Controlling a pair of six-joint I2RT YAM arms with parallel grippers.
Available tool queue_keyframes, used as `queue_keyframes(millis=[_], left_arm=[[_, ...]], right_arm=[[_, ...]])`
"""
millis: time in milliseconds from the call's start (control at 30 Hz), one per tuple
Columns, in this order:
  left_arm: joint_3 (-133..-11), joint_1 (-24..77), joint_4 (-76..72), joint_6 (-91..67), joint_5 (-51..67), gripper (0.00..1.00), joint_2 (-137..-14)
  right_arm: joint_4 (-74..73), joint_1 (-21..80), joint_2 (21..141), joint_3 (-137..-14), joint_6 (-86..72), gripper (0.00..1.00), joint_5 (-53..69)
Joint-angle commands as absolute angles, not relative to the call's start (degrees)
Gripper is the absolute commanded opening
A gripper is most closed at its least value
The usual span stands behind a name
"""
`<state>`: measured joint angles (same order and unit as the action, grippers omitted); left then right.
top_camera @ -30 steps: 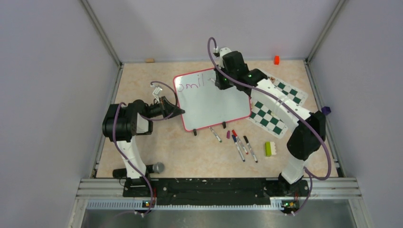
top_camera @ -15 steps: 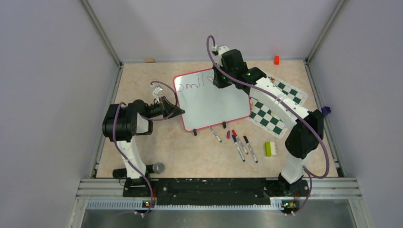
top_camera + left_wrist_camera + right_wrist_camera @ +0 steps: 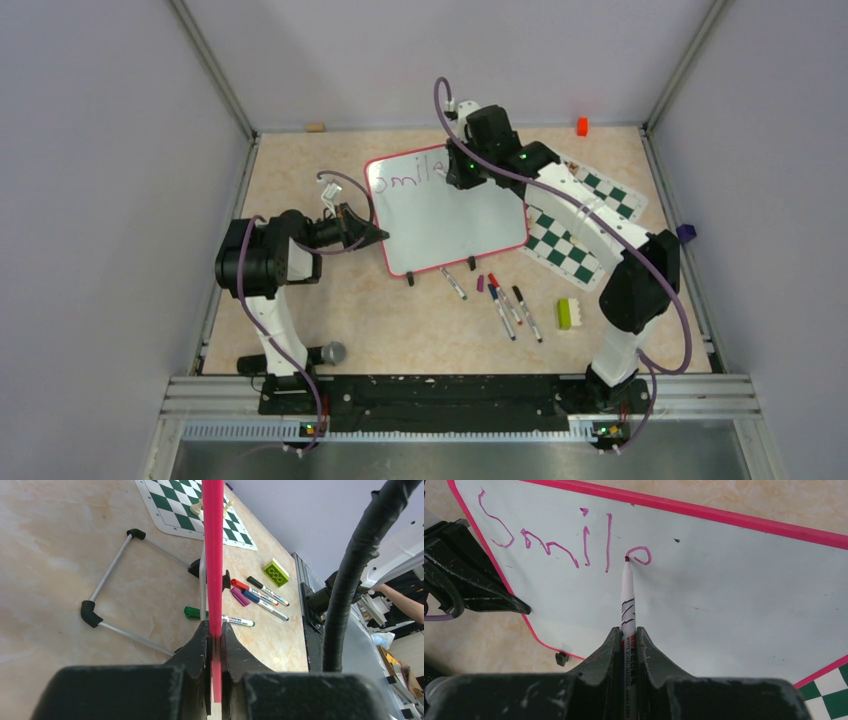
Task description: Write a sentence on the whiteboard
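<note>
The whiteboard [image 3: 445, 215] lies mid-table, white with a red-pink rim [image 3: 212, 555]. My left gripper [image 3: 378, 236] [image 3: 215, 630] is shut on the rim partway along the board's left edge. My right gripper [image 3: 460, 175] [image 3: 626, 632] hovers over the board's far edge, shut on a white marker [image 3: 627, 600]. The marker's tip touches the board at the loop of an "e". The sentence [image 3: 554, 545] reads "Smil" in purple-magenta, followed by that loop. In the top view the right wrist partly covers the lettering [image 3: 405, 172].
A green-and-white chess mat [image 3: 575, 225] lies right of the board, under the right arm. Several loose markers [image 3: 505, 305] and a green brick [image 3: 568, 313] sit in front. An orange block [image 3: 581, 125] is at the back. A wire stand [image 3: 115, 575] shows beneath the board.
The right gripper has shifted slightly with the marker, and a loop of an "e" now follows "Smil". The left arm and the board have not moved.
</note>
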<state>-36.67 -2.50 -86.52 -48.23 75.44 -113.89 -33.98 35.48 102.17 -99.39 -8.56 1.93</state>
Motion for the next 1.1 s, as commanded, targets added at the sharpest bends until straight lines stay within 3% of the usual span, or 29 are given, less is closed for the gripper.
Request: queue_keyframes(millis=[0,767,1067], left_arm=[[-37.88,-1.41,-92.68,-46.01,79.17,0.0,-112.77],[-37.88,-1.45,-92.68,-45.98,79.16,0.0,-112.78],[-37.94,-1.42,-92.72,-45.97,79.19,0.0,-112.8]], right_arm=[[-34.66,34.85,101.98,-98.98,-7.96,0.0,1.91],[-37.15,34.8,100.85,-100.87,-6.73,0.0,-4.78],[-33.81,34.82,96.29,-99.15,-7.22,0.0,-1.26]])
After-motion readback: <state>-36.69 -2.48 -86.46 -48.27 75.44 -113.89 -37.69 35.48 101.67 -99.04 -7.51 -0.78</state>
